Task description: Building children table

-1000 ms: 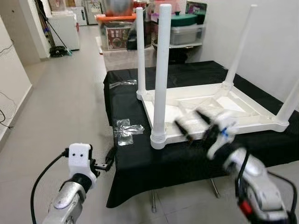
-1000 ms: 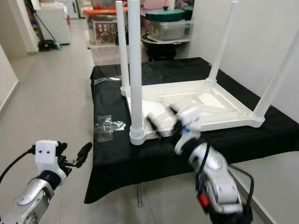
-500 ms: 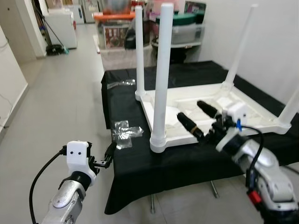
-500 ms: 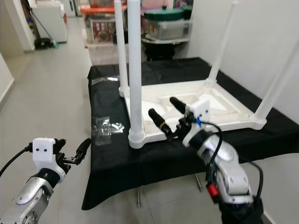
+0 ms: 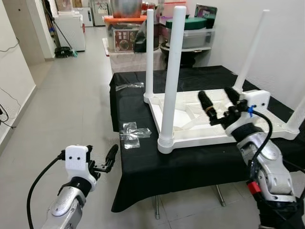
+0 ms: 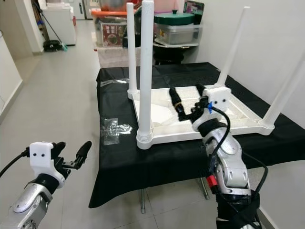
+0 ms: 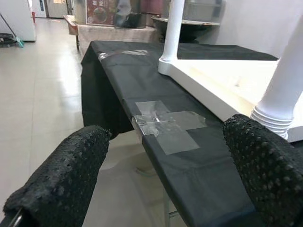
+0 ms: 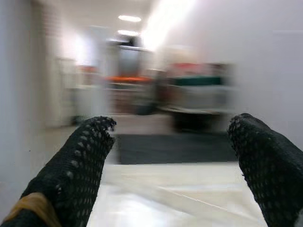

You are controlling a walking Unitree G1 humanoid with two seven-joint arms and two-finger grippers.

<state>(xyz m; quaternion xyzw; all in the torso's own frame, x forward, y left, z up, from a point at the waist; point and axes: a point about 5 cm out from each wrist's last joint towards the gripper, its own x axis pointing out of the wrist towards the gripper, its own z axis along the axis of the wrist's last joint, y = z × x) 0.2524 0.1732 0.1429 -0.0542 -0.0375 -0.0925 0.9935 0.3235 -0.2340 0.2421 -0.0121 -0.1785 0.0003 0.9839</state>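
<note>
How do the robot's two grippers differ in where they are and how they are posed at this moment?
The right gripper is raised over the upturned white table, above the black cloth; the left gripper sits low, off the cloth's edge, over the floor. The right one's fingers angle upward; the left one's point forward toward the cloth's side. Both are open and hold nothing.

Before me: a table under a black cloth (image 5: 143, 162) that hangs down over its front edge. Directly on the cloth lies the white children's table (image 5: 190, 136), upside down, four legs pointing up. Beside its near corner, crossed strips of clear tape are stuck to the cloth; another clear strip is near the far corner
</note>
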